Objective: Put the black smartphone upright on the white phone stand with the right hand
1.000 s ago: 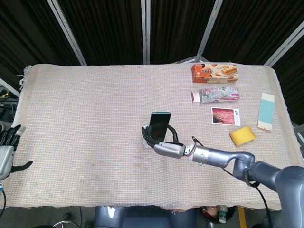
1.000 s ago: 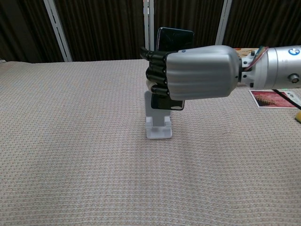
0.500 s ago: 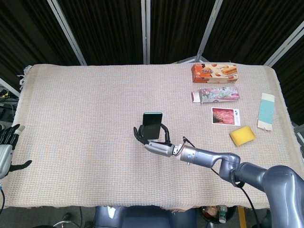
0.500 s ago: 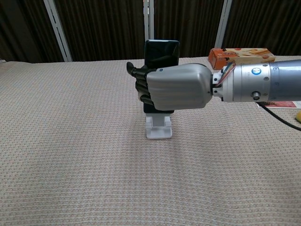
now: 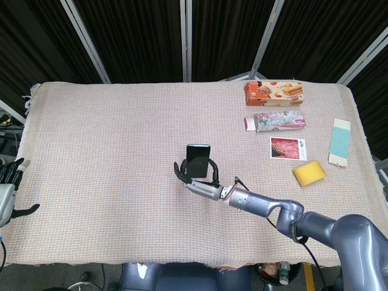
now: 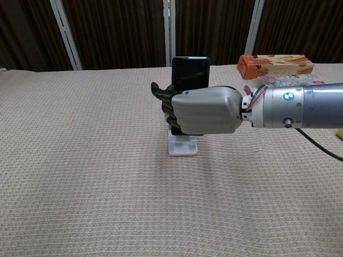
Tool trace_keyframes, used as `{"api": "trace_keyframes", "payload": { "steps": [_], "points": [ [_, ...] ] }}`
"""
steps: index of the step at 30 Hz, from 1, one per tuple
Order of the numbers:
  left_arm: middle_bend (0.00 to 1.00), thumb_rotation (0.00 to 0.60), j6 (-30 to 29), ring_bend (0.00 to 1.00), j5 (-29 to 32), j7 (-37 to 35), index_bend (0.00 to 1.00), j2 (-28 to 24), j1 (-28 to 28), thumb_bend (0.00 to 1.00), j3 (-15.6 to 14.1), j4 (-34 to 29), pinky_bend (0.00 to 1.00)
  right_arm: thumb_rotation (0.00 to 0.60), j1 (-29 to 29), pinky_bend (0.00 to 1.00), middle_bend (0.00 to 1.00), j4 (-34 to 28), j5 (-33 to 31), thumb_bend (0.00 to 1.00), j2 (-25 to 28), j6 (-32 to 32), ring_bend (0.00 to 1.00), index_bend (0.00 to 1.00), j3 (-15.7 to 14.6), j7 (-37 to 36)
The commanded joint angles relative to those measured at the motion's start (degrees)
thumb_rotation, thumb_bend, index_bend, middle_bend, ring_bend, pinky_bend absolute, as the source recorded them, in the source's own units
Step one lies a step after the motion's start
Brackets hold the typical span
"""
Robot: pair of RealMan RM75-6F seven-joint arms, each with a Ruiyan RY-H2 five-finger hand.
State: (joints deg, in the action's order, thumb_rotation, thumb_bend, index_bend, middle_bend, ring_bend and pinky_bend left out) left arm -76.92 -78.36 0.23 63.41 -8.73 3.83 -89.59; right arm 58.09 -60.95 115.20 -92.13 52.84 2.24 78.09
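Note:
The black smartphone [image 5: 197, 159] [image 6: 190, 71] stands upright in the grip of my right hand [image 5: 199, 182] [image 6: 201, 111], whose fingers wrap round its lower half. The white phone stand [image 6: 183, 146] sits on the cloth directly below the hand; only its base shows in the chest view, and the hand hides whether the phone's bottom edge rests in it. In the head view the stand is covered by the hand. My left hand [image 5: 7, 194] hangs open at the table's left edge, far from the phone.
An orange snack box [image 5: 273, 92], a floral box [image 5: 276, 120], a small picture card [image 5: 287, 148], a yellow sponge [image 5: 309, 173] and a teal-and-white packet [image 5: 340, 141] lie at the back right. The woven cloth [image 5: 109, 139] covers the table.
My right hand has carried the phone a little right and lower, onto the line of the stand, after swinging left half a second ago. The left hand stayed put.

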Motion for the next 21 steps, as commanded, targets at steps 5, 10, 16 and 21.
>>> {"api": "trace_keyframes", "payload": {
  "steps": [5, 10, 16, 21],
  "points": [
    [0.00, 0.600, 0.2, 0.00, 0.1, 0.3, 0.00, 0.2, -0.1, 0.00, 0.0, 0.1, 0.00, 0.600, -0.6, 0.19, 0.45, 0.5, 0.1, 0.23, -0.9, 0.4, 0.34, 0.47, -0.7, -0.4],
    [0.00, 0.600, 0.2, 0.00, 0.3, 0.5, 0.00, 0.3, -0.1, 0.00, 0.0, 0.2, 0.00, 0.600, -0.8, 0.19, 0.44, 1.0, 0.3, 0.23, -2.1, 0.7, 0.34, 0.46, -0.8, -0.1],
    [0.00, 0.600, 0.2, 0.00, 0.3, 0.5, 0.00, 0.3, -0.1, 0.00, 0.0, 0.3, 0.00, 0.600, -1.1, 0.19, 0.43, 2.1, 0.1, 0.23, -3.3, 1.5, 0.34, 0.45, -0.4, 0.0],
    [0.00, 0.600, 0.3, 0.00, 0.4, 0.6, 0.00, 0.4, -0.2, 0.00, 0.0, 0.3, 0.00, 0.600, -1.1, 0.19, 0.41, 2.2, 0.0, 0.23, -3.6, 1.6, 0.33, 0.42, -0.2, 0.1]
  ]
}}
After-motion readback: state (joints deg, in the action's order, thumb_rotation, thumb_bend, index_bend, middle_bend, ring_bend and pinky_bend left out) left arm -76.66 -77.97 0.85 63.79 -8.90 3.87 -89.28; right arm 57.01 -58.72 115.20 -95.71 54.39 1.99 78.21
